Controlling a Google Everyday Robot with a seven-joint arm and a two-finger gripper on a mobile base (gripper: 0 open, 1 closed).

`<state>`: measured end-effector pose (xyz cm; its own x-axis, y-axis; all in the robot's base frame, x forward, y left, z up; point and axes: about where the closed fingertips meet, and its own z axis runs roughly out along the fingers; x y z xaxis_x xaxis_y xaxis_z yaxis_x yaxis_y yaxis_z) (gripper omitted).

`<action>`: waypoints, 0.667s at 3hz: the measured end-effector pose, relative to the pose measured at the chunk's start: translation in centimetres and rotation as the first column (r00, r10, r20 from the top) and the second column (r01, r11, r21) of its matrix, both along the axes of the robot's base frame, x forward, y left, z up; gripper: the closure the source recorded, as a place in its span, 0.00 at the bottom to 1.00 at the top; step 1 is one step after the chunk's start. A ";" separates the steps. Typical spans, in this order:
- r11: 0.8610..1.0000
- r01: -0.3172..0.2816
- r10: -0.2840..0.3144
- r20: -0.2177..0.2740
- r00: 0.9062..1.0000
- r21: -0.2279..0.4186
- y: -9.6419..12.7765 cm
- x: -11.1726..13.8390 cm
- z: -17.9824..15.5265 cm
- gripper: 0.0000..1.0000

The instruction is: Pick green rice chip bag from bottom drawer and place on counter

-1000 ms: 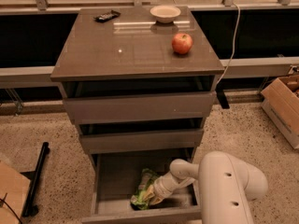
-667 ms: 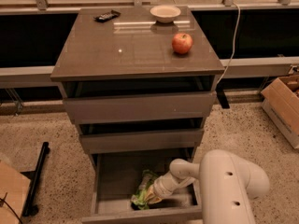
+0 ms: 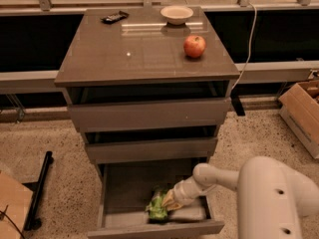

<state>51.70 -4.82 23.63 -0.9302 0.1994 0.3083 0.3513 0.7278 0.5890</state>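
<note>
The green rice chip bag (image 3: 156, 206) lies in the open bottom drawer (image 3: 119, 193), near its middle. My gripper (image 3: 168, 202) reaches down into the drawer from the right on a white arm and touches the bag's right side. The counter (image 3: 134, 54) is the glossy grey-brown top of the cabinet, above the two other drawers.
A red apple (image 3: 194, 46), a white bowl (image 3: 177, 14) and a small black object (image 3: 114, 17) sit on the counter. A cardboard box (image 3: 304, 108) stands on the floor at right. A black bar (image 3: 39, 190) lies on the floor at left. A white cable (image 3: 249, 44) hangs right of the cabinet.
The arm has moved up and to the right, and the bag has shifted a little to the right; the gripper is still at the bag in the drawer.
</note>
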 end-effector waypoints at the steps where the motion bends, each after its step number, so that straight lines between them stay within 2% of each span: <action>1: 0.998 -0.043 0.042 0.026 0.999 0.034 -2.8 0.0 5.3 1.00; 2: 0.988 -0.138 0.133 0.067 0.989 0.068 -6.0 -1.1 13.2 1.00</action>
<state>50.57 -10.81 36.86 -0.9648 0.0496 0.2582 0.2135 0.7211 0.6592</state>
